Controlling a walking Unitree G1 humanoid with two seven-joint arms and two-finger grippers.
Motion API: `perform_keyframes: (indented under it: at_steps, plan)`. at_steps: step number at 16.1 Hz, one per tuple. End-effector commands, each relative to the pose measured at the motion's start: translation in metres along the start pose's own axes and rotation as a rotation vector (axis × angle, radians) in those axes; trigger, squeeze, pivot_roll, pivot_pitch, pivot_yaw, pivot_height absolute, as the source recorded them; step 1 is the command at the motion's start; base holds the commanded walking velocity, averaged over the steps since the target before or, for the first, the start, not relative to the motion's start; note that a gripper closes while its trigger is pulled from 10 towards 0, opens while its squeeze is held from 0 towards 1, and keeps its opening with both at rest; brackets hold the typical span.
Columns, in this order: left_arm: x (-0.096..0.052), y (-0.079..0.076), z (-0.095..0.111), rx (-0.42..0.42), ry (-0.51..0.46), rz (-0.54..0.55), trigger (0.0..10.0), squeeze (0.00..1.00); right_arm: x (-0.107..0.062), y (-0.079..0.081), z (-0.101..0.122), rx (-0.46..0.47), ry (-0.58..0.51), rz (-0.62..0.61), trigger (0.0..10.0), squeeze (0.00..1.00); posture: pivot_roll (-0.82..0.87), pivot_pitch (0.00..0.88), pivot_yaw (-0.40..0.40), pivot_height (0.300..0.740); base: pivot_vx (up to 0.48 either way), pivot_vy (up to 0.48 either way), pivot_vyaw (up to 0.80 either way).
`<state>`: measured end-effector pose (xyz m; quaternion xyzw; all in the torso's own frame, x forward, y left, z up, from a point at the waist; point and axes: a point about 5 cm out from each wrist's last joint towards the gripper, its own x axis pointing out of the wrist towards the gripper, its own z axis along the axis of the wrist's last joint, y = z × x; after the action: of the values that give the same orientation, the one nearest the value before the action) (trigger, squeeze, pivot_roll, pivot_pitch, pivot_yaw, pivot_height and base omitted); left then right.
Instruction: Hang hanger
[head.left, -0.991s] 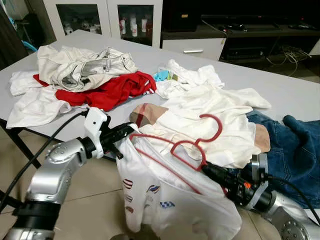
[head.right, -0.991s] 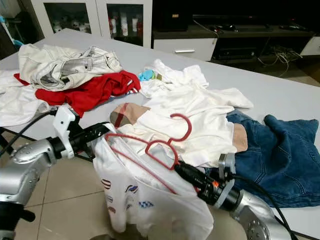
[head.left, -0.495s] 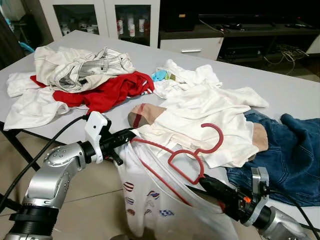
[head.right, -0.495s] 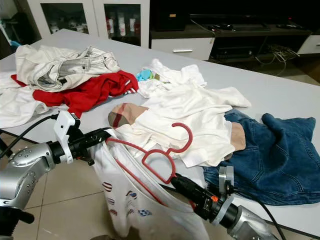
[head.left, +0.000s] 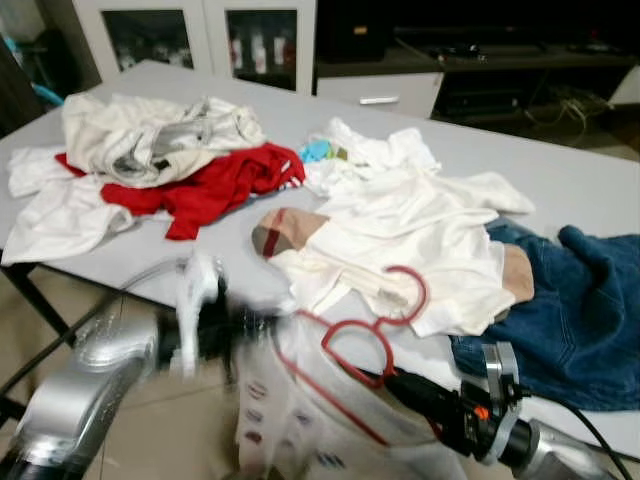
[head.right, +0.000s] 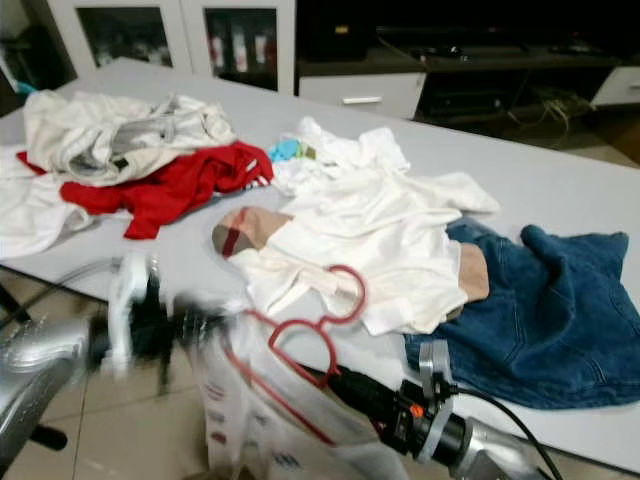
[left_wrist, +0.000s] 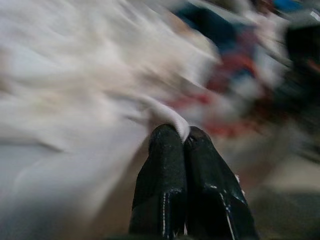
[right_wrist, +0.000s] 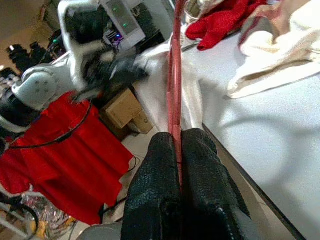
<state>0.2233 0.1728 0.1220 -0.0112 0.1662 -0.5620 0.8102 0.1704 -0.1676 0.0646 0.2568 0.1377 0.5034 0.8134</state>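
At the near edge of the table (head.left: 600, 190), the right claw (head.left: 395, 378) is clamping its two black fingers tight on the wire of the red hanger (head.left: 372, 330), and in the right wrist view that red wire is running straight out from between the pressed pads. The left claw (left_wrist: 184, 137) is pinching the edge of the white printed shirt (head.left: 300, 420), fingers squeezed together on a fold of cloth, though the left arm is smearing with motion blur in the head views. Compared with half a second ago, the hanger is sitting lower and closer to the robot, its hook now hovering just over the cream top (head.left: 400, 240) instead of reaching across it, and the left arm is swinging hard where it was sharp before. I'm reading that as the left claw moving the shirt's edge toward the right claw, which holds the hanger nearly still, so the hanging itself is not yet done. Counting up: one red hanger, one white printed shirt draped off the table edge below it, one cream top, one red garment (head.left: 215, 185), one pair of blue jeans (head.left: 580, 310) at the right, and a pale heap (head.left: 150, 135) at the far left whose pieces I cannot separate.
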Motion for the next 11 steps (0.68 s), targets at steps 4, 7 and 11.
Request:
perform_keyframes:
  at_steps: [4,7,11]
  plan:
    - [-0.003,-0.02,-0.015,-0.07,0.051,-0.083,0.0,0.0,-0.004,0.003,0.005,-0.035,0.03,0.043,0.0,0.0,0.03,0.0,-0.026,0.74,0.0,0.0,0.0]
    - [-0.005,-0.022,-0.025,-0.106,0.074,-0.057,0.0,0.0,-0.01,0.004,0.001,-0.031,0.097,0.062,0.0,0.0,0.03,0.0,-0.028,0.74,0.0,0.0,0.0]
    - [-0.01,-0.019,-0.037,-0.134,0.101,-0.028,0.0,0.0,-0.022,0.002,-0.005,-0.044,0.191,0.06,0.0,0.0,0.03,0.0,-0.028,0.74,0.0,0.0,0.0]
